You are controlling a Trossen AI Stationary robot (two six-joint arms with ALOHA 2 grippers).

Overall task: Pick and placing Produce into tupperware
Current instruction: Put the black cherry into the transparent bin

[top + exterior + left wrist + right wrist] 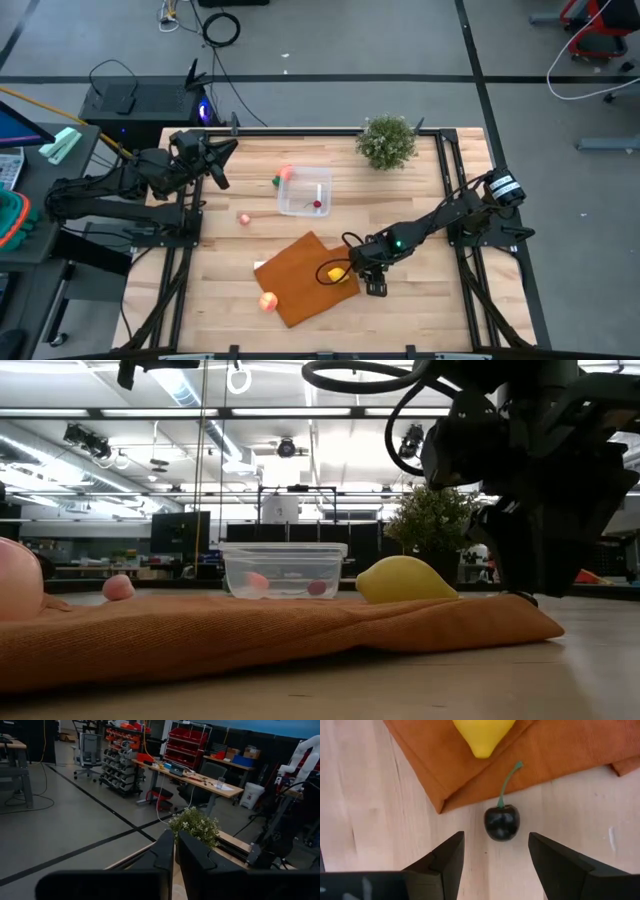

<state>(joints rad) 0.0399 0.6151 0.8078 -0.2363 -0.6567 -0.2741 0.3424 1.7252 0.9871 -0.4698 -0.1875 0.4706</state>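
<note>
A dark cherry with a green stem (502, 822) lies on the wood just off the orange mat's corner (440, 807), its stem tip on the mat's edge. My right gripper (495, 847) points down over it, open, one finger on each side, touching nothing. A yellow lemon (337, 272) lies on the mat close by. The clear tupperware (305, 192) stands farther back and holds a small red piece (317, 205). A peach-orange fruit (267, 301) sits at the mat's near corner and a pink piece (244, 218) on the wood. My left gripper (218, 160) waits raised at the far left, shut.
A bushy potted plant (386, 140) stands at the table's far edge. A pink-orange piece (287, 173) and a green one (276, 181) lie by the tupperware's far left corner. The orange mat (305, 270) is rumpled. Bare wood lies right of my right gripper.
</note>
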